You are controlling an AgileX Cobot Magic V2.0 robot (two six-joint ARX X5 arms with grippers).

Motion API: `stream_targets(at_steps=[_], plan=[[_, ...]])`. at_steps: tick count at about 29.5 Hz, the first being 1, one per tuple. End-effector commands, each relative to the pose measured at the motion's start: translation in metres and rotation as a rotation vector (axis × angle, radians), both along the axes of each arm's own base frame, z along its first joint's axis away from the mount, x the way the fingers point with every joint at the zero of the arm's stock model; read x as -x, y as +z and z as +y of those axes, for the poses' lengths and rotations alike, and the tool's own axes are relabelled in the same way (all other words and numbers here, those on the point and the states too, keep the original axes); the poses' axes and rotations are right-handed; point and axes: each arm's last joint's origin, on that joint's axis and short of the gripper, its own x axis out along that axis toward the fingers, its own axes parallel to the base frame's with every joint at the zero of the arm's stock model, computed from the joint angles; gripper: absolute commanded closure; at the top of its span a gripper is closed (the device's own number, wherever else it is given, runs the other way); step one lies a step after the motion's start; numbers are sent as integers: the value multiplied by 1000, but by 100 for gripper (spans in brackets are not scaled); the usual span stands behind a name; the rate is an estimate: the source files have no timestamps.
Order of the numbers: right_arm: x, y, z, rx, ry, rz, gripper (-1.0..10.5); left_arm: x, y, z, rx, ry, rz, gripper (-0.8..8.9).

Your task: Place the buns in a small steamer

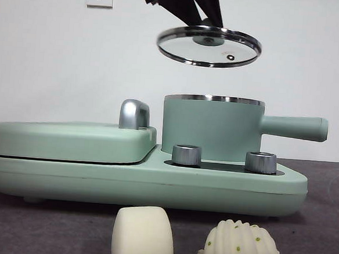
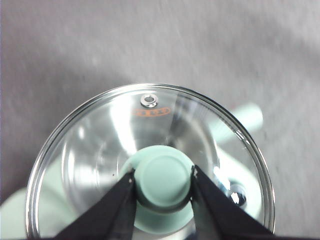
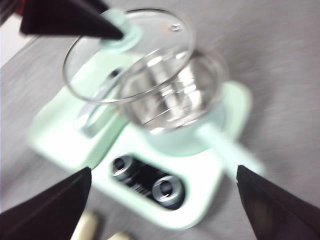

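Note:
The mint-green steamer pot [image 1: 211,127] with a steel rim and straight side handle stands open on the cooker base [image 1: 154,178]. My left gripper [image 2: 163,176] is shut on the green knob of the glass lid [image 1: 209,46] and holds the lid in the air above the pot. In the front view the smooth block bun [image 1: 143,235] and the ridged, green-specked bun [image 1: 241,246] lie on the table in front of the cooker. My right gripper [image 3: 165,180] is open and empty, high above the cooker, looking down on the pot [image 3: 175,107].
The flat mint-green griddle lid [image 1: 70,138] with a chrome handle [image 1: 134,114] covers the cooker's left half. Two steel dials [image 1: 186,155] sit in front of the pot. A white wall stands behind.

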Motion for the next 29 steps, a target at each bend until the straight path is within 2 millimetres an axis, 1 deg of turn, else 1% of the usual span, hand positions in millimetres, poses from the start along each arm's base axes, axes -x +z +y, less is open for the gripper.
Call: stream_targets(at_steps=[1,3,4,10,13,17,22,29], plan=[[-5,0,17,-29,72,61,493,7,31,16,61,-5,-99,806],[-10,-7,39,-19,127,125,493,6,41,33,73,32,-118,806],[-11,-11,54,4,160,153,493,5,46,43,77,55,-125,806],[-10,-34,111,90,227,271,493,1,61,82,84,150,-153,806],[-7,-47,134,116,267,346,493,-3,67,103,89,210,-171,806],[-3,-66,158,178,280,425,493,-10,71,129,89,286,-185,806],[-1,-88,179,246,296,490,494,-20,71,155,84,363,-192,806],[-5,-114,202,289,322,515,494,-27,71,177,80,432,-198,806]])
